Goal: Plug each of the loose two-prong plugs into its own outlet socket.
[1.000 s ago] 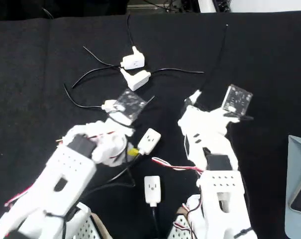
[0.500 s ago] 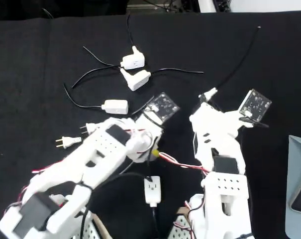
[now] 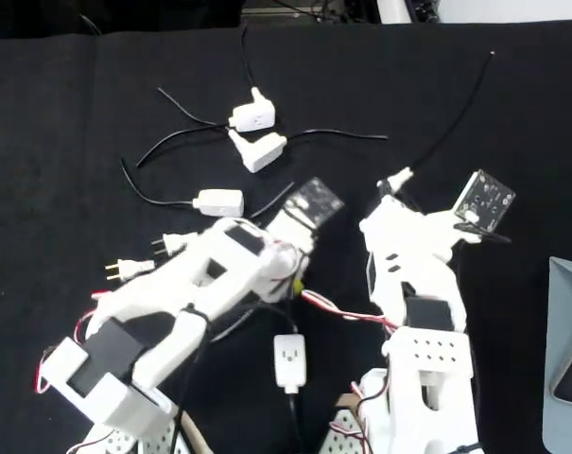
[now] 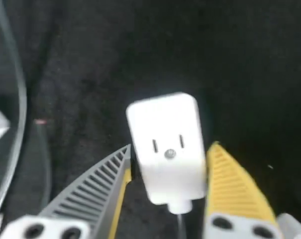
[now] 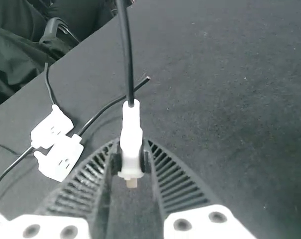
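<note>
A white outlet socket [image 4: 167,144] sits between my left gripper's [image 4: 170,149] grey and yellow fingers, which touch its two sides; its slots face the camera. In the high view my left arm [image 3: 224,270] lies across the table's middle and covers that socket. My right gripper [image 5: 131,149] is shut on a white two-prong plug [image 5: 131,134], whose black cord [image 3: 451,104] runs toward the far edge. From above, this gripper [image 3: 391,189] is right of centre. Two loose plugs [image 3: 125,270] [image 3: 167,244] lie left of the left arm.
Two white sockets [image 3: 252,116] [image 3: 262,149] lie at the back, also seen as sockets [image 5: 50,127] [image 5: 60,159] from the right wrist. Another socket [image 3: 219,201] lies mid-left, and one [image 3: 289,359] near the front. A grey-blue bin [image 3: 564,359] stands at the right edge.
My left arm swung right over the socket that lay in the middle and now has it between its fingers. My right arm carried its plug to the right, then held still.
</note>
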Robot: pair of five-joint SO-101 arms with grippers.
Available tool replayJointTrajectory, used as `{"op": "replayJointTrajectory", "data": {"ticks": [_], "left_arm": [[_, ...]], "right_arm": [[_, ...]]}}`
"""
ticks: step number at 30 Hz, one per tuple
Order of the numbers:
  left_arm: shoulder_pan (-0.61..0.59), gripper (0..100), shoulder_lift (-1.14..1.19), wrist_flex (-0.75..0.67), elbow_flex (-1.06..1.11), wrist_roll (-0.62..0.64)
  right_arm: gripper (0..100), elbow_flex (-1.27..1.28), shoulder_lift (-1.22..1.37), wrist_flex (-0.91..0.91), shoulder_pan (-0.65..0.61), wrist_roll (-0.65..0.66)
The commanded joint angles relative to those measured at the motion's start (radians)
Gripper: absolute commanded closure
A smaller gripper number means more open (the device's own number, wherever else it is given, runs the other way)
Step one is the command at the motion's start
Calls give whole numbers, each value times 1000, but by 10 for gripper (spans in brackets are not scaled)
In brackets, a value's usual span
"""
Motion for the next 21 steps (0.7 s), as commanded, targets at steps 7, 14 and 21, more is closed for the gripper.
{"op": "replayJointTrajectory", "data": {"ticks": [7,14,21], "left_arm": [[-82,797,-54,149,-101,2],[-85,723,-279,279,-102,38],[-36,708,-287,207,-25,37]], "right_arm": [[986,-5,-15,-21,12,-6],[986,-5,-15,-21,11,-6],[986,-5,-15,-21,9,-5]]}}
